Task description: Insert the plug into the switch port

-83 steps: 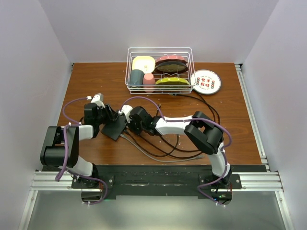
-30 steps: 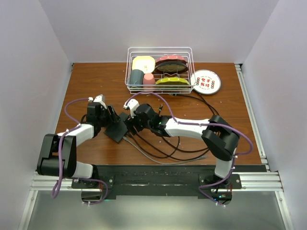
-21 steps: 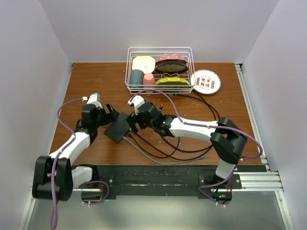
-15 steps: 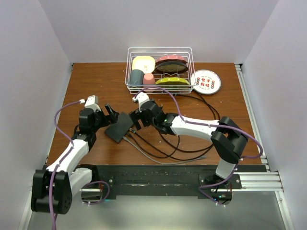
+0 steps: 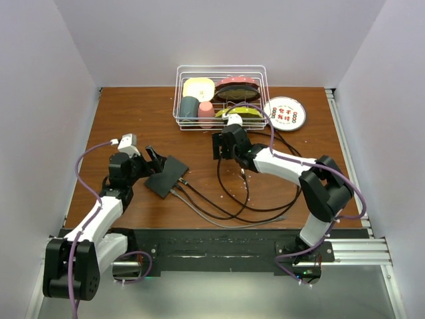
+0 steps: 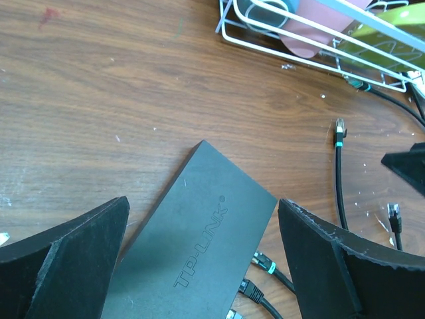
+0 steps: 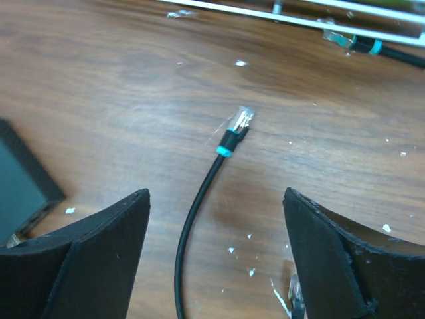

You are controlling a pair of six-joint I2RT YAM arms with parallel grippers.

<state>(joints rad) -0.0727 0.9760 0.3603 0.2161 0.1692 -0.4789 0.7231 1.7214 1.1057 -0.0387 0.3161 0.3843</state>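
A wooden table (image 5: 133,113) has two robot arms reaching across it. The left gripper (image 5: 157,159) has its two black fingers (image 6: 66,262) spread wide and holds nothing. The switch (image 6: 199,246), a flat matte black box with faint lettering on top, lies flat on the wood below and between those spread fingers, with one corner pointing away from the gripper. I cannot tell whether the fingers touch it. Several cables (image 6: 262,266) are already plugged into the edge of the switch on this gripper's right-hand side.

The right gripper (image 5: 218,147) is well apart from the switch, and it too is wide open and empty. The plug (image 7: 240,123) is clear, with a teal band where it joins its black cable (image 7: 192,212). It lies loose on the table just ahead of the gap between the right gripper's fingers (image 7: 86,259), and neither finger touches it. A corner of the switch shows far off to this gripper's left.

Beyond both grippers stands a white wire basket (image 5: 221,70) holding coloured dishes, with a round white disc (image 5: 285,113) just beside it
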